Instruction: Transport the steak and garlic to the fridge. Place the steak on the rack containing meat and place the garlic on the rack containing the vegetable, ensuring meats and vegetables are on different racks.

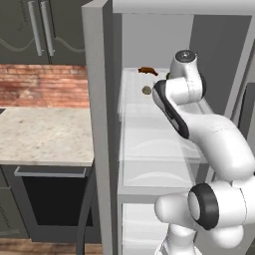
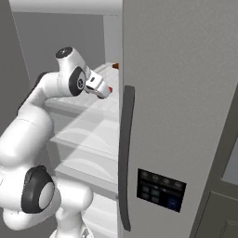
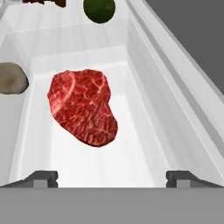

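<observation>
Reaching deep into the open fridge [image 1: 99, 124], the white arm [image 1: 209, 134] bends over the white inner shelves, its hand near the upper rack [image 1: 144, 107]. In the hand view the jaws stand wide apart, the two dark finger tips [image 3: 43, 178] sitting at either side of the lower edge with nothing between them. The gripper [image 3: 112, 179] has hold of nothing.

The steak [image 3: 83, 107], a bright-red marbled slab, lies flat on the white shelf [image 3: 144, 144] just ahead of the open jaws, free of both fingers. To its left in the hand view, near the frame's edge, sits the garlic [image 3: 12, 78], a roundish olive-tan lump, close to the steak but not touching it. Farther back on the same white surface is the vegetable [image 3: 99, 9], a dark green round item, cut off by the top of the frame. A dark reddish-brown piece of meat [image 3: 46, 2] shows at the top left, also cut off.

From the left base view, the garlic [image 1: 146, 90] rests on the upper rack just beside the arm's elbow, and the brownish meat [image 1: 147, 71] lies farther back by the rear wall. The steak itself is hidden behind the arm there.

In the right base view, the fridge door [image 2: 181, 116] with its long dark handle [image 2: 124, 158] and black dispenser panel [image 2: 160, 189] covers the right half. Left of the fridge, a speckled tabletop [image 1: 45, 134] sits above a black-windowed oven [image 1: 50, 201], before a brick wall [image 1: 45, 84].
</observation>
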Available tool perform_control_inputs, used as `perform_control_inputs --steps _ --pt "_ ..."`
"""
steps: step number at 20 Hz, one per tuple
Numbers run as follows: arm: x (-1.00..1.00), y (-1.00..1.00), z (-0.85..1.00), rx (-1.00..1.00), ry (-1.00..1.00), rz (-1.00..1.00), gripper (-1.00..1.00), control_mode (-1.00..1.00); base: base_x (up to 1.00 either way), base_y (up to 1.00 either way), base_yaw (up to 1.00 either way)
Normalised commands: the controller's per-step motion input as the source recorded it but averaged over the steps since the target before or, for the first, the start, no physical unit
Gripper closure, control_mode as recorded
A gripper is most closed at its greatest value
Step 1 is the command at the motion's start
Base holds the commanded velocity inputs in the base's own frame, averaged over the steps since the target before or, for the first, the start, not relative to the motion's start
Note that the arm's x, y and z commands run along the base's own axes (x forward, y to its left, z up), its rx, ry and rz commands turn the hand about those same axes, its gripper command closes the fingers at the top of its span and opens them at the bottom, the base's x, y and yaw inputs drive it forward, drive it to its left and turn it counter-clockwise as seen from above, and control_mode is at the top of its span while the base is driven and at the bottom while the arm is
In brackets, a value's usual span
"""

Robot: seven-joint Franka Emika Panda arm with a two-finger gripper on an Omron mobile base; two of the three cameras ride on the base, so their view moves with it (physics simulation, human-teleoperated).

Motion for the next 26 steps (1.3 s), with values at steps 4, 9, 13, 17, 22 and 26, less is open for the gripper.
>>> perform_control_inputs --steps 4,9,13,17,22,26 --pt "-0.9 0.0 0.43 0.0 -0.05 0.0 -1.0 -1.0 0.0 0.0 0.0" --pt "-0.96 0.0 0.5 0.0 -0.06 0.0 -1.0 -1.0 0.0 0.0 0.0" --pt "-1.0 0.0 0.53 0.0 -0.03 0.0 -1.0 -1.0 0.0 0.0 0.0" --pt "-1.0 0.04 0.29 0.0 -0.04 0.02 -1.0 -1.0 0.0 0.0 0.0" --pt "-1.0 0.0 0.08 0.0 -0.12 0.13 -1.0 -1.0 0.0 0.0 0.0" --pt "-1.0 0.03 -0.54 -0.01 -0.12 0.19 -1.0 -1.0 0.0 0.0 0.0"
